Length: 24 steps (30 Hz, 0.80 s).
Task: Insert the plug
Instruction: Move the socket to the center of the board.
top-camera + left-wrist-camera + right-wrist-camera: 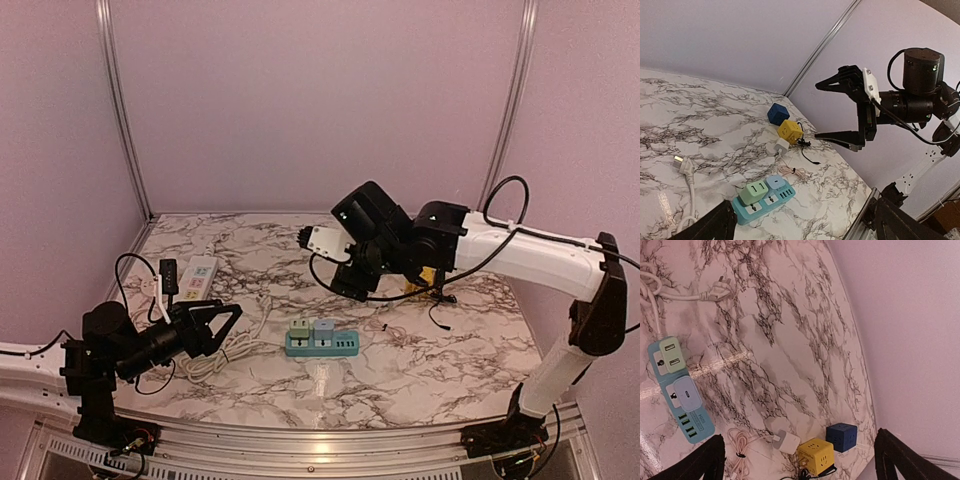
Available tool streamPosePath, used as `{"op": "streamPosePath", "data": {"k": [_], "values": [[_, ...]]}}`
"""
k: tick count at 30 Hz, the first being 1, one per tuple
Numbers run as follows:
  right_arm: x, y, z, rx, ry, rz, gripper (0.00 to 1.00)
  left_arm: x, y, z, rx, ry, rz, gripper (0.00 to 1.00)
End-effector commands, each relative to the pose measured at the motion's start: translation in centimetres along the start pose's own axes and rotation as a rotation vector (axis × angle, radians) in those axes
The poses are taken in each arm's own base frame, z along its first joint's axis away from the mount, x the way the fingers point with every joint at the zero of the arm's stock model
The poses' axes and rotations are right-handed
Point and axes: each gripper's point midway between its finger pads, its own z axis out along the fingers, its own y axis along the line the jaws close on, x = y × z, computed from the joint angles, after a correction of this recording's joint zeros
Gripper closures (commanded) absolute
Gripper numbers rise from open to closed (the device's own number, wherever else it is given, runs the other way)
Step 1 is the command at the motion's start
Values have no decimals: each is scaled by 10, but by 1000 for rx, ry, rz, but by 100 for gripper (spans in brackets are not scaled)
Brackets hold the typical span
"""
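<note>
Right claw (336, 248) gapes empty above the surface (450, 350); my left claw (228, 328) gapes too, plug (684, 166) lying loose.

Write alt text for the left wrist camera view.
A white plug lies loose on the marble table, left of a teal power strip holding a green adapter and a blue adapter. Beyond sit a blue cube, a yellow cube and a white charger; the right gripper hovers open at right.

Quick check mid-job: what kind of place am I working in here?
Probably a lab robot test booth, not a home: plain lilac walls with metal frame posts close around a marble-patterned table, with a teal power strip and a yellow plug cube laid out.
</note>
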Motion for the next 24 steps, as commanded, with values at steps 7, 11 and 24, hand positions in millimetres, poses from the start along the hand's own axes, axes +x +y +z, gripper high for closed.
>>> {"op": "streamPosePath", "data": {"k": [7, 11, 24], "values": [[50, -42, -9, 270, 29, 285, 2, 27, 22, 16, -193, 219, 166, 1], [64, -54, -14, 260, 9, 415, 2, 38, 30, 22, -258, 302, 229, 1], [64, -10, -39, -18, -173, 614, 2, 74, 35, 38, -245, 502, 411, 1]]}}
